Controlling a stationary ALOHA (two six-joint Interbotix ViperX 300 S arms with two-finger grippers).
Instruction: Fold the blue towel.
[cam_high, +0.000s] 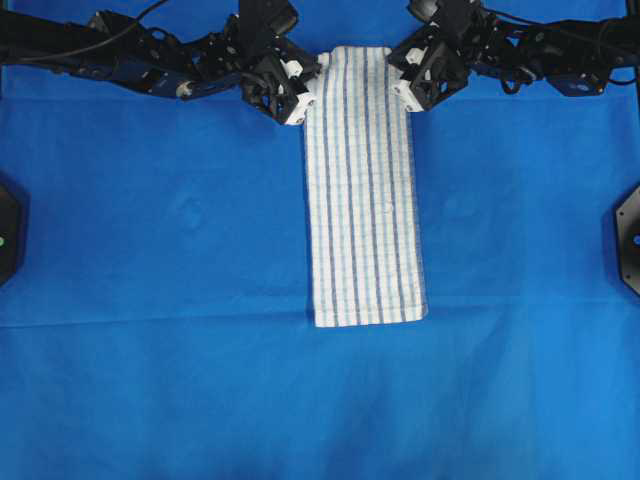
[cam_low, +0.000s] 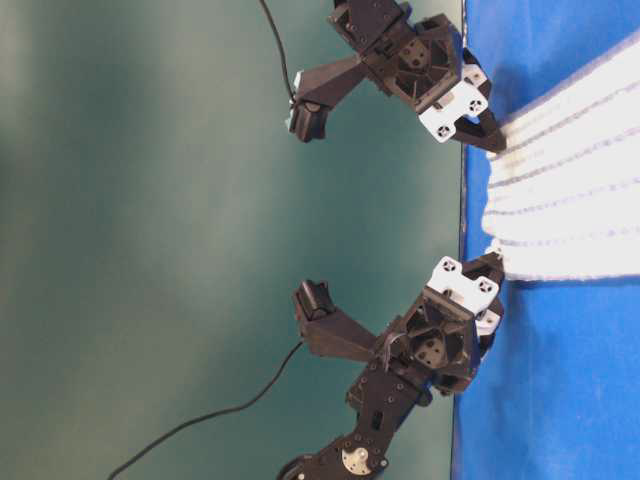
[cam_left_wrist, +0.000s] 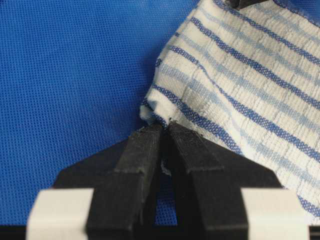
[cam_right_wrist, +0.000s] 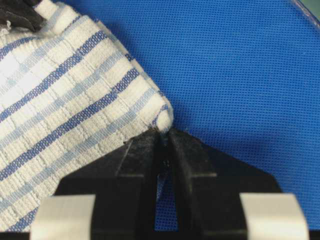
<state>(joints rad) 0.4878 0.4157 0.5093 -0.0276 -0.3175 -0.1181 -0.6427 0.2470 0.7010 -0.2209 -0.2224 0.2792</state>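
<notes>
— Left claw (cam_left_wrist: 164, 131): how does it stand?

— Pressed together on a corner of the blue-striped white towel (cam_high: 362, 190). From the left wrist, the two black fingers (cam_left_wrist: 137, 165) meet at their tips, and a small white tuft of the corner sits right at the pinch, with the striped cloth spreading away up and to the right of the tips.

— And the right claw (cam_right_wrist: 164, 134)?

— The same, mirrored. Its fingers (cam_right_wrist: 192, 160) are drawn nearly together on the other corner of that short edge; a sliver of cloth shows in the thin slot between them, and the towel fans out up and to the left.

— Where does the towel lie, then?

— Between the two claws at its far end. From overhead it is a long, narrow strip running from that pinched edge straight down the middle, its free end lying flat and well apart from both claws. The left claw (cam_high: 297, 108) bites the top-left corner, the right claw (cam_high: 408, 95) the top-right.

— Is the held edge flat?

— From table level it looks bunched into ridges between the two claws (cam_low: 492, 140) (cam_low: 492, 262).

— What lies under it?

— A plain blue table cloth (cam_high: 150, 300), spreading out on both sides of the claws. Black cables (cam_low: 200, 425) trail from the arms behind them.
</notes>
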